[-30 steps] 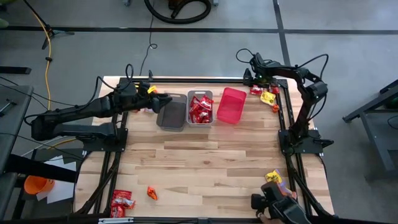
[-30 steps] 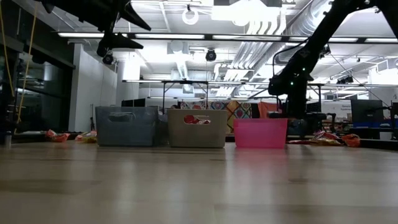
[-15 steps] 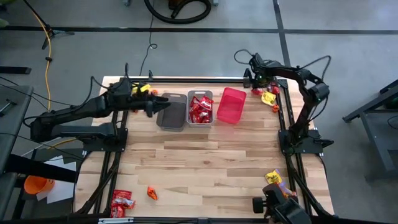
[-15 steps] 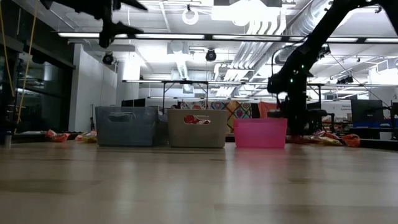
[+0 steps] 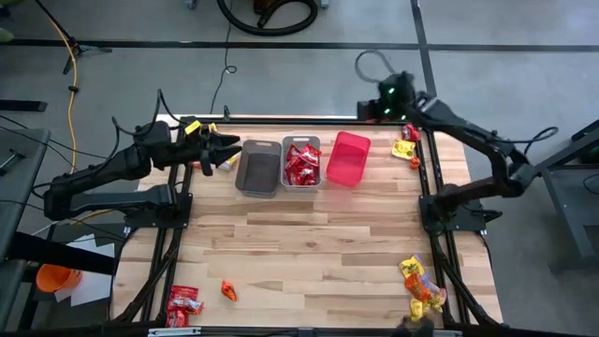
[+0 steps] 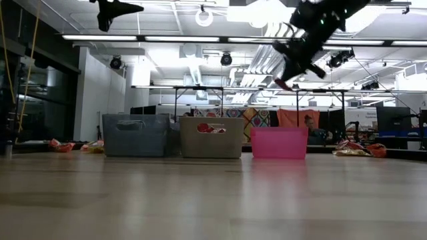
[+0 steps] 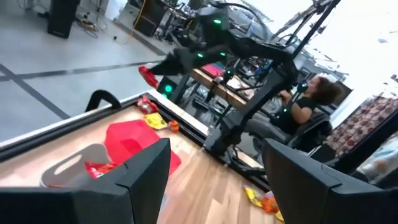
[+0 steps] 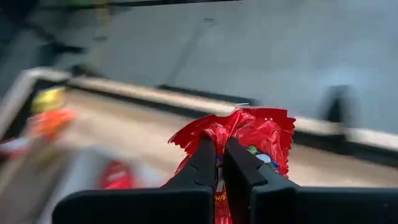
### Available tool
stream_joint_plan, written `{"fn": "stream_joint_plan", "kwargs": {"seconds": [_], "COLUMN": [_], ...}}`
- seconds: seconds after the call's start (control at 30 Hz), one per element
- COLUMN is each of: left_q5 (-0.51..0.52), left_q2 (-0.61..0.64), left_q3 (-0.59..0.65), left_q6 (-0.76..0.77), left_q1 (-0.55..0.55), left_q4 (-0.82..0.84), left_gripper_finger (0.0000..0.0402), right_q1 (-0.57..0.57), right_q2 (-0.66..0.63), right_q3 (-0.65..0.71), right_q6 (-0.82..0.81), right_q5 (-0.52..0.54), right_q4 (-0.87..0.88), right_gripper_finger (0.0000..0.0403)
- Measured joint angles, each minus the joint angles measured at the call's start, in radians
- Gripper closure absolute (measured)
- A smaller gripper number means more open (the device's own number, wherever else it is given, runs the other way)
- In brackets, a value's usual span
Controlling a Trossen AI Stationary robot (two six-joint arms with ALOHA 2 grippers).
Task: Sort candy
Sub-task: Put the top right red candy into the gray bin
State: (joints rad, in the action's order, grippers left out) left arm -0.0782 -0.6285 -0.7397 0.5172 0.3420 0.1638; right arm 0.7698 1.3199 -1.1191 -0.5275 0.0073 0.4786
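Observation:
My right gripper hangs high over the far edge, beside the pink bin, shut on a red candy. This candy also shows in the low view as a red tip below the fingers. My left gripper stands open and empty, raised beside the dark grey bin. The grey bin between the two holds several red candies. More candy lies on the table at the far right, near right and near left. My right gripper pinches the red candy's wrapper near its middle between its two fingers. The crinkled wrapper spreads out past both fingertips. In the low view the fingers slant downward, and the candy is lifted clear, well above the bins.
The three bins stand in a row at the far middle of the wooden table. A single orange candy lies near the front left. A yellow candy lies by my left gripper. A person sits beyond the table.
My right gripper has shut on a red candy at the far-right pile, lifted it well up and swung it toward the table's left along the far edge. My left gripper has drawn back from the dark grey bin toward the table's left edge and risen.

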Motion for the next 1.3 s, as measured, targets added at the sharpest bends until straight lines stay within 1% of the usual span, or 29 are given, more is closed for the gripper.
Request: {"fn": "stream_joint_plan", "kwargs": {"seconds": [0.07,0.13,0.23,0.33,0.4,0.57,0.73,0.8,0.9,1.3], "left_q5": [0.000,0.000,0.000,0.000,-0.001,-0.001,0.000,0.006,0.016,0.061], "left_q2": [-0.002,-0.005,-0.007,-0.007,-0.007,-0.007,-0.007,-0.007,-0.007,-0.007], "left_q3": [0.000,0.000,0.000,0.000,0.000,0.000,0.000,0.000,0.000,0.000], "left_q6": [-0.007,-0.009,-0.010,-0.004,0.004,0.005,0.013,0.013,0.021,0.057], "left_q1": [0.000,-0.001,-0.004,-0.004,-0.004,-0.004,-0.004,-0.004,-0.004,-0.004], "left_q4": [0.009,0.023,0.063,0.079,0.079,0.072,0.071,0.071,0.071,0.071], "left_gripper_finger": [0.0161,0.0161,0.0161,0.0161,0.0161,0.0161,0.0161,0.0161,0.0161,0.0161], "right_q1": [-0.108,-0.226,-0.383,-0.490,-0.526,-0.562,-0.563,-0.562,-0.562,-0.562], "right_q2": [0.002,0.023,0.087,0.161,0.206,0.283,0.317,0.318,0.318,0.317], "right_q3": [0.000,0.000,0.000,0.000,0.000,0.000,0.000,0.000,0.000,0.000], "right_q6": [-0.040,-0.083,-0.126,-0.156,-0.172,-0.199,-0.226,-0.232,-0.232,-0.216], "right_q5": [0.016,0.057,0.114,0.142,0.143,0.142,0.120,0.098,0.092,0.076], "right_q4": [-0.045,-0.115,-0.217,-0.328,-0.389,-0.528,-0.588,-0.594,-0.595,-0.619], "right_gripper_finger": [0.0401,0.0402,0.0402,0.0402,0.0402,0.0402,0.0402,0.0402,0.0400,0.0368]}}
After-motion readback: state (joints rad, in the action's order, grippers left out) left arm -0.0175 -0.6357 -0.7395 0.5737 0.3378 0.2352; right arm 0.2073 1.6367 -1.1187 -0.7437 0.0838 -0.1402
